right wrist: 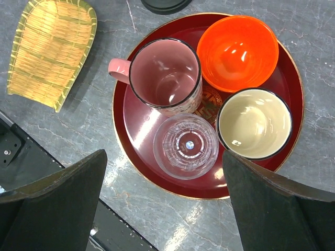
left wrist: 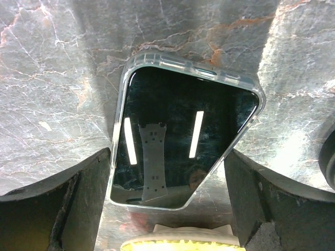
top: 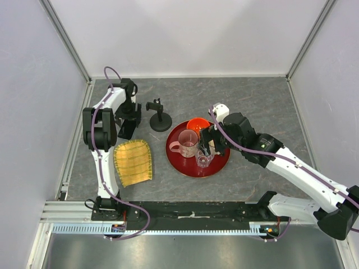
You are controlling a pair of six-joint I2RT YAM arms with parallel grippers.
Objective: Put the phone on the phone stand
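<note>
Black-fingered and spread wide, the left claw (left wrist: 166,167) straddles the phone (left wrist: 180,130), a glossy dark slab in a clear, round-cornered case. The phone is tilted, screen-up, with one end raised off the grey, marble-veined tabletop (top: 252,101). The claw grips the phone.

Just to its right stands the one phone stand (top: 159,116), matte black, with a disc base and a short post topped by a bracket. It carries nothing. One yellow woven mat (top: 133,162) lies nearer the arm bases.

The right claw (right wrist: 165,178), fully open and empty, hovers over a round red lacquered tray (right wrist: 138,128). The tray holds four vessels: a pink mug (right wrist: 165,73), an orange bowl (right wrist: 238,52), a cream bowl (right wrist: 255,123) and a clear glass (right wrist: 186,146). Pale panels in metal framing wall the cell.
</note>
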